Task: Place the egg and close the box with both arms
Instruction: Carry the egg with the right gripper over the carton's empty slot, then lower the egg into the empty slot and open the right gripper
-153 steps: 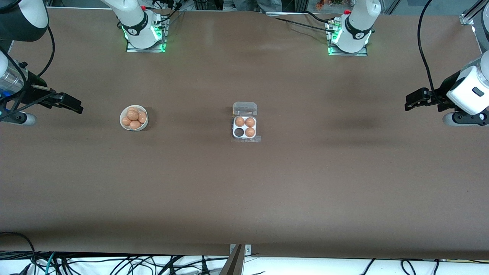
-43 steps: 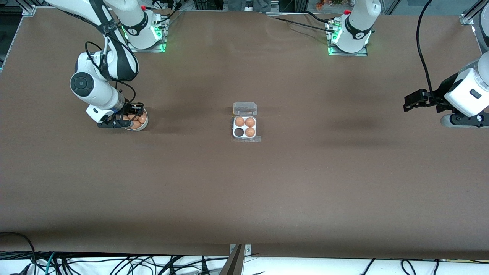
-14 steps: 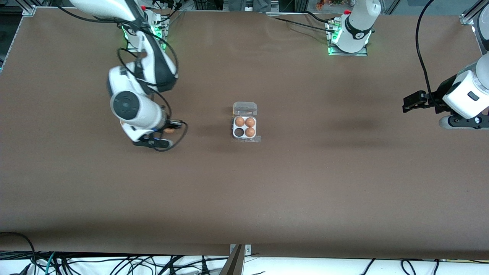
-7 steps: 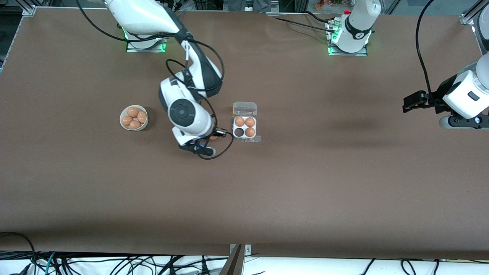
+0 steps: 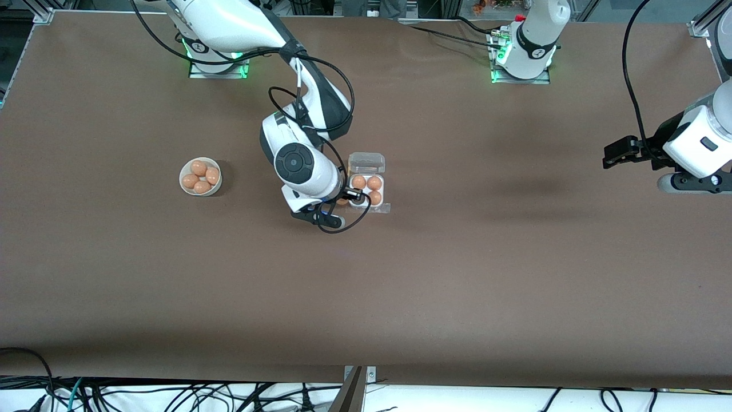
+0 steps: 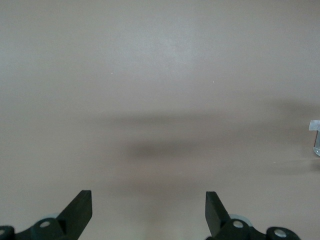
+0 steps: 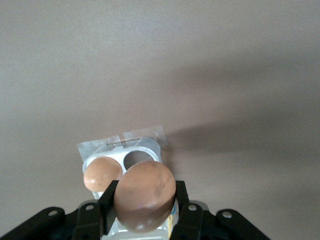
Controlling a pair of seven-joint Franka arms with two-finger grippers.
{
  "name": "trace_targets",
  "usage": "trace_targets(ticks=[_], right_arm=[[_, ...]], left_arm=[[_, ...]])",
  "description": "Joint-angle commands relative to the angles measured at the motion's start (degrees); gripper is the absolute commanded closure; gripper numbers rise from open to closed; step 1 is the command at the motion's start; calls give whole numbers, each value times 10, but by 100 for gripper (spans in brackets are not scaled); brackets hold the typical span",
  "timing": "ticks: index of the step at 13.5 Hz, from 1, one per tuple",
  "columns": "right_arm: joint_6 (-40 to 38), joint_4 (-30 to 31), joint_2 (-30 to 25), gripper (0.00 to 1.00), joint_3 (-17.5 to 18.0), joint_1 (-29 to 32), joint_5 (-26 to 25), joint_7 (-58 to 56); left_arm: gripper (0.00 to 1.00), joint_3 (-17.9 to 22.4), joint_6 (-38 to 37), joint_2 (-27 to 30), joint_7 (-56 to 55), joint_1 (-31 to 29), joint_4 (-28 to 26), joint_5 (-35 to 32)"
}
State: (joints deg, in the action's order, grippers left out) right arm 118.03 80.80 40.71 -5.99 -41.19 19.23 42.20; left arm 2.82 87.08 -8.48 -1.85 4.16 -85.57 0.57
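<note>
1. Your right gripper (image 7: 144, 212) pinches the egg (image 7: 145, 194) between both fingers and hangs over the edge of the egg carton (image 5: 366, 191) that faces the right arm's end of the table.
2. The carton sits mid-table with its clear lid (image 5: 366, 162) laid open. Three cells are filled.
3. Key relation: the empty cell (image 7: 136, 158) lies just ahead of the held egg, in the row nearer the front camera. My judgement is that a short advance, then a descent, would seat it.
4. Your left gripper (image 6: 148, 212) waits, fingers spread, over bare table (image 5: 514, 274) at the left arm's end, well apart from the carton.
5. The bowl of spare eggs (image 5: 200, 177) stands toward the right arm's end.
</note>
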Motion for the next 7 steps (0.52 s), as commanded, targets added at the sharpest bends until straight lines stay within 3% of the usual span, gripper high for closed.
trace_targets(ticks=[1,7], right_arm=[[32,-20,29,77,5,-8,10,5],[65,-19,43,77,26,-8,14,8]], left_arm=[[0,1,-3,-5,-3,1,15,8],[0,1,-3,-5,-3,0,15,7]])
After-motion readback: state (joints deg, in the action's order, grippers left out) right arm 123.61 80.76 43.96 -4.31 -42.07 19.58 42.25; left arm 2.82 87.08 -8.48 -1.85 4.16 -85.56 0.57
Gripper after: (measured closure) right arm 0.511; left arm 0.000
